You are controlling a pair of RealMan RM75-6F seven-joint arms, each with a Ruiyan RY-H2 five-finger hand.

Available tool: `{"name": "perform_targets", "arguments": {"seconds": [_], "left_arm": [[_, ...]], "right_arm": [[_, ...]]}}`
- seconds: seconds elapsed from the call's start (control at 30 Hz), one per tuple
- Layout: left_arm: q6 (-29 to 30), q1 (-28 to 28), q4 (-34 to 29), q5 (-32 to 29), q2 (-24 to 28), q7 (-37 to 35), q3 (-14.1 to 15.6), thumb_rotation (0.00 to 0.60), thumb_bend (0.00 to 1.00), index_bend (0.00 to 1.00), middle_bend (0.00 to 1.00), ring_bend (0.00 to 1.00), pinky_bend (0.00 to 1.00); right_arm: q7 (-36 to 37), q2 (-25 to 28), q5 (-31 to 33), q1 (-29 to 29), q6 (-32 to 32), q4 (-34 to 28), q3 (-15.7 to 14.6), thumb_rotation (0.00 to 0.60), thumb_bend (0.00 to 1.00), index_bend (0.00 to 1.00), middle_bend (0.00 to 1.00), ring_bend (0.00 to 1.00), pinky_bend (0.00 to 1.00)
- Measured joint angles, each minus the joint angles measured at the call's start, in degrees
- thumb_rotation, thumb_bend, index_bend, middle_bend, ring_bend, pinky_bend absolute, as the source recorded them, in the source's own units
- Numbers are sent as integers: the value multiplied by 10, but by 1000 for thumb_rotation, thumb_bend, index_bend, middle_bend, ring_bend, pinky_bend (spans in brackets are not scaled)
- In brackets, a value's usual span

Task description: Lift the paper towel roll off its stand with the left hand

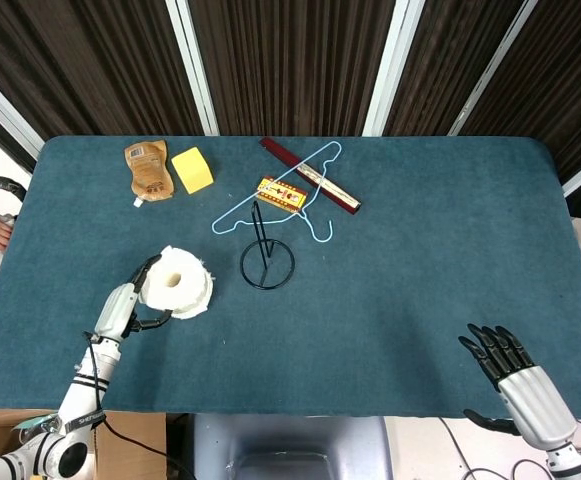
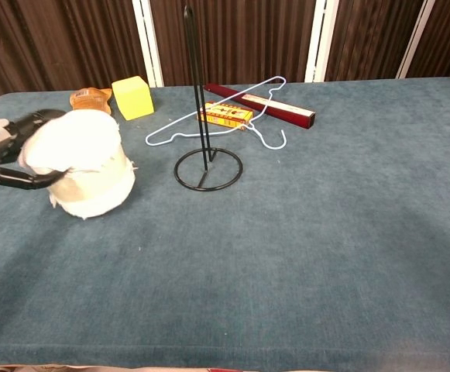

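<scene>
My left hand point(image 1: 130, 308) point(image 2: 8, 155) grips the white paper towel roll point(image 1: 178, 282) point(image 2: 84, 163) from its left side, low over the blue table at the left. The roll stands upright, its hollow core facing up, and looks to rest on or just above the cloth. The black wire stand point(image 1: 266, 258) point(image 2: 204, 159) is bare, with its upright rod rising from a ring base to the right of the roll. My right hand point(image 1: 515, 368) hangs off the table's front right corner, fingers spread and holding nothing.
Behind the stand lie a light blue wire hanger point(image 1: 290, 196), a small orange box point(image 1: 281, 194) and a long dark red box point(image 1: 313, 177). A brown pouch point(image 1: 146, 168) and a yellow block point(image 1: 192, 169) sit at the back left.
</scene>
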Motion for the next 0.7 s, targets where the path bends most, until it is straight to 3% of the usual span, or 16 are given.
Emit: {"name": "perform_targets", "arguments": {"seconds": [0.13, 0.3, 0.47, 0.57, 0.7], "left_arm": [[23, 12, -16, 31, 34, -9, 15, 600, 393, 0, 0, 0, 30], [115, 41, -24, 99, 61, 7, 41, 600, 384, 0, 0, 0, 27], [213, 90, -49, 191, 129, 59, 92, 600, 379, 0, 0, 0, 28], [270, 131, -46, 234, 142, 106, 127, 600, 393, 0, 0, 0, 6], [287, 153, -43, 265, 149, 133, 155, 600, 407, 0, 0, 0, 0]], "right_arm": [[-4, -1, -1, -1, 1, 0, -1, 600, 65, 0, 0, 0, 0], [-11, -3, 0, -3, 0, -1, -1, 600, 65, 0, 0, 0, 0], [-24, -9, 0, -5, 3, -3, 1, 600, 64, 0, 0, 0, 0], [-31, -15, 4, -8, 5, -4, 5, 600, 64, 0, 0, 0, 0], [-42, -22, 11, -7, 0, -6, 9, 600, 65, 0, 0, 0, 0]]}}
